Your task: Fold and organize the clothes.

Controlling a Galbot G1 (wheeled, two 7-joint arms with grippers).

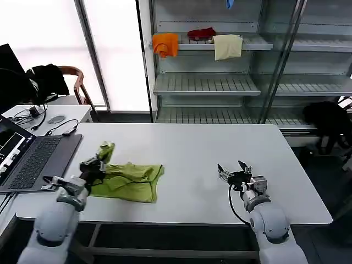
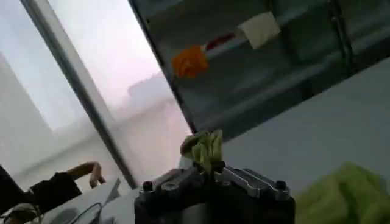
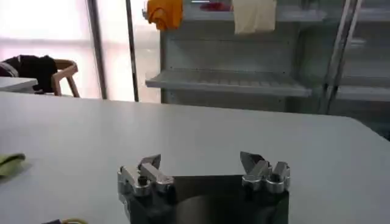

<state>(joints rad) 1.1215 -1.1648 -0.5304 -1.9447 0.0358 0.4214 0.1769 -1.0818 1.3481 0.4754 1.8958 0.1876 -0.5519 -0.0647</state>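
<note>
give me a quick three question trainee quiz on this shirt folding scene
1. True or false: the left gripper is shut on a bunch of the lime-green thin fabric T-shirt.
2. The right gripper is: A) open above the bare white table, B) shut on the T-shirt, C) holding the orange cloth.
3. Fill in: the grey open laptop lies on the robot's ____ side.

Key: 1 true; 2 A; 3 left.
</note>
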